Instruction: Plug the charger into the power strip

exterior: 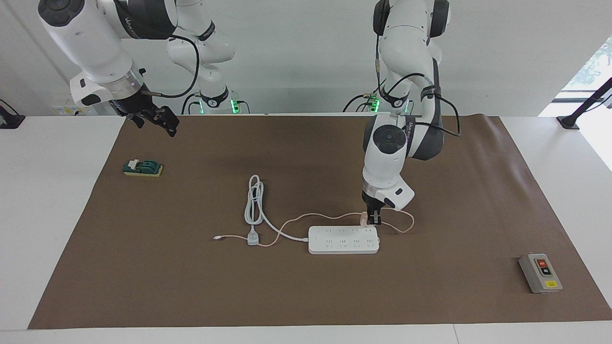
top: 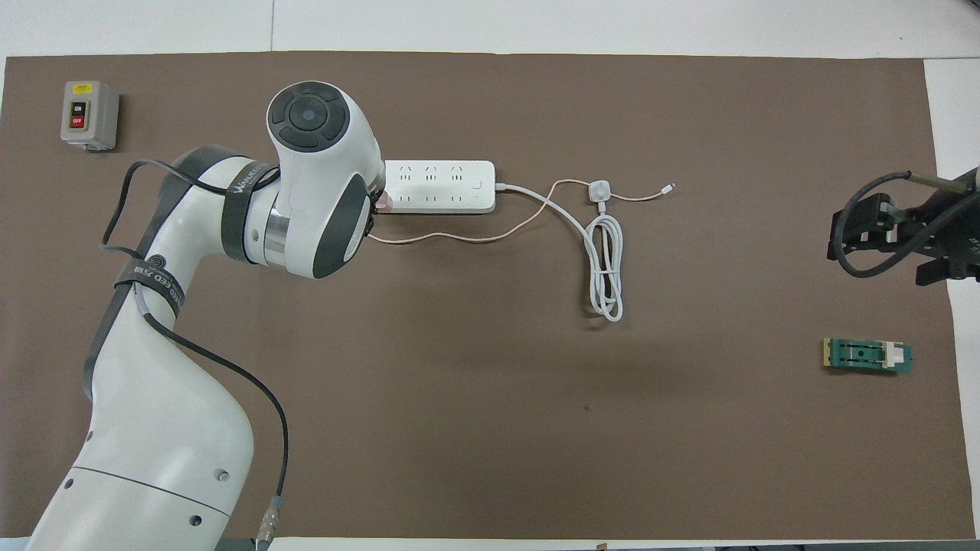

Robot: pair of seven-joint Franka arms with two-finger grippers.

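Switch box (exterior: 540, 273), marked ON and OFF, is sitting well apart from the strip (exterior: 343, 239), toward the left arm's end of the counter (exterior: 191, 286). Left hand (exterior: 372, 220) is grasping the charger (exterior: 364, 219) just beside the strip's robot-side edge, probably lining prongs to sockets. Right hand (exterior: 160, 119) is waiting, wide open.

The table (exterior: 57, 229) is white under a plain brown mat (exterior: 191, 286). On the mat lies the white power strip (exterior: 343, 240) with its white cord (exterior: 255, 200); touching the strip's robot-side edge is the pale pink charger (exterior: 364, 219), its thin pink cable (exterior: 311, 217) looping beside the strip. Toward the left arm's end from the strip sits a grey switch box (exterior: 540, 273) (red, black and yellow markings). Toward the right arm's end is a green block (exterior: 143, 167) on a yellowish base.
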